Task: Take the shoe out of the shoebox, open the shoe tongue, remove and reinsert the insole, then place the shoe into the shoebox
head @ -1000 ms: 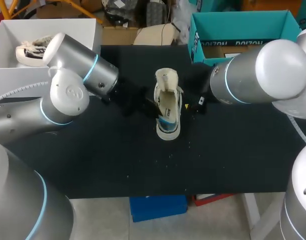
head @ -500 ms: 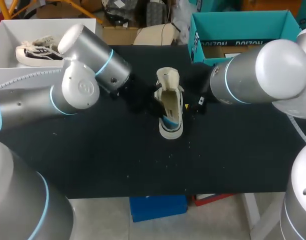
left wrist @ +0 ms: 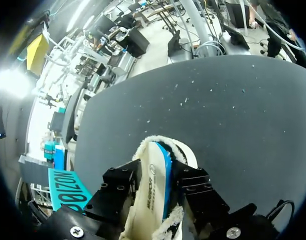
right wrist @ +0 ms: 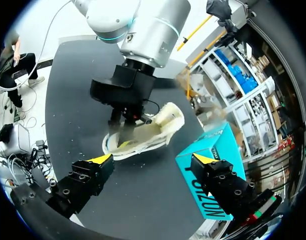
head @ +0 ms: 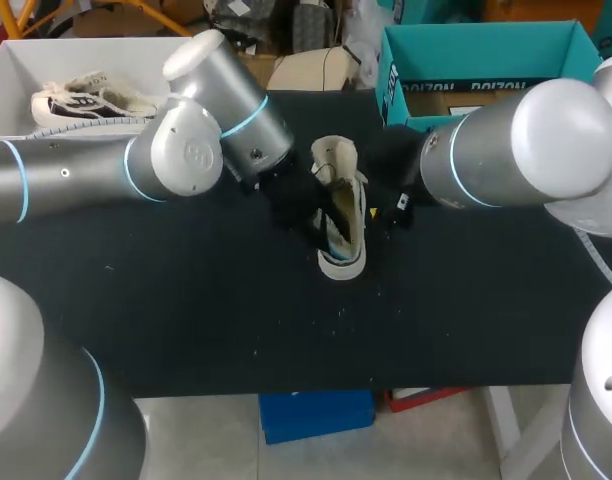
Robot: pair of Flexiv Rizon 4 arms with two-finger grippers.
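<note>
The left gripper (right wrist: 122,131) is sunk into the opening of the shoe (head: 341,225). Its black body straddles the pale insole (left wrist: 149,185) with its blue edge, and its jaws are partly open, but whether it grips anything cannot be told. The left arm comes in low from the left side, its silver wrist angled down over the far middle of the table (head: 186,320). The shoe stands near the table's middle, tipped so its opening faces that arm, heel end toward the near edge. Its cream tongue (head: 334,155) is folded up and back at the far end. Just beside the shoe on the other side, the right gripper (right wrist: 153,160) hangs spread wide and empty, its yellow tips well apart. The thick right arm reaches in level from the right. The table is covered in black cloth flecked with small white specks. A teal box (head: 476,50) stands open at the far right corner. A white box (head: 16,60) at the far left holds a second shoe (head: 86,95).
</note>
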